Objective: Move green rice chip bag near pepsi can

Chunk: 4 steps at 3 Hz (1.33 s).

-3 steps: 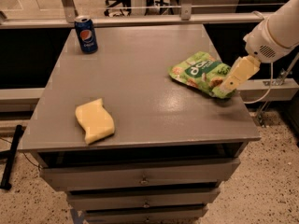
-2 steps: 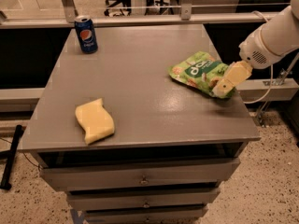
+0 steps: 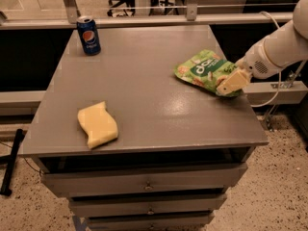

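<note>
The green rice chip bag (image 3: 202, 69) lies flat on the right side of the grey table (image 3: 144, 76), close to its right edge. The pepsi can (image 3: 89, 35) stands upright at the table's far left corner, well apart from the bag. My gripper (image 3: 232, 83), cream-coloured on a white arm that comes in from the right, sits at the bag's right end and covers that end. I cannot tell whether it holds the bag.
A wavy yellow sponge (image 3: 97, 124) lies near the table's front left. Drawers (image 3: 144, 184) sit below the tabletop. A metal rail (image 3: 192, 19) runs along the back. A black pole (image 3: 12, 160) leans on the floor at the left.
My gripper has moved left and slightly down, onto the right end of the green bag. The bag has shifted slightly towards the back; the can and sponge have not visibly moved.
</note>
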Tool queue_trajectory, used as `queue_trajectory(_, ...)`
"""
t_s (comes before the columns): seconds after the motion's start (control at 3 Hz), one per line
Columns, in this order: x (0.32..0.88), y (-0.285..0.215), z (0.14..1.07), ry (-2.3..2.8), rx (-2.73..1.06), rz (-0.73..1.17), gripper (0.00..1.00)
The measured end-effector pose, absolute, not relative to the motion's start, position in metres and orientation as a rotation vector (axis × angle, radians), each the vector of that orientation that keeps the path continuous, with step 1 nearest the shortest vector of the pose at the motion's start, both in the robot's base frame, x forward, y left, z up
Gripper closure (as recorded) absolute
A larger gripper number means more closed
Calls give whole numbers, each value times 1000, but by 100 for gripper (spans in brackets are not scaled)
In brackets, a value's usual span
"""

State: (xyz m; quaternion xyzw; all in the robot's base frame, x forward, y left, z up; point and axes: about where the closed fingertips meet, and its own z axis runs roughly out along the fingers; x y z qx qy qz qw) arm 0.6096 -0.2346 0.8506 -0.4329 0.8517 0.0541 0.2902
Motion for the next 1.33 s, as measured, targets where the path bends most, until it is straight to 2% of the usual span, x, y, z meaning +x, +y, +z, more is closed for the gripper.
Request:
queue_trajectory(0.67,613,-224,874,2190,-1154,151,87)
queue_trajectory(1.0,615,-215,901,2119,-1163,140,100)
queue_trajectory(1.33,620,-218,943,2048,-1151,60,100)
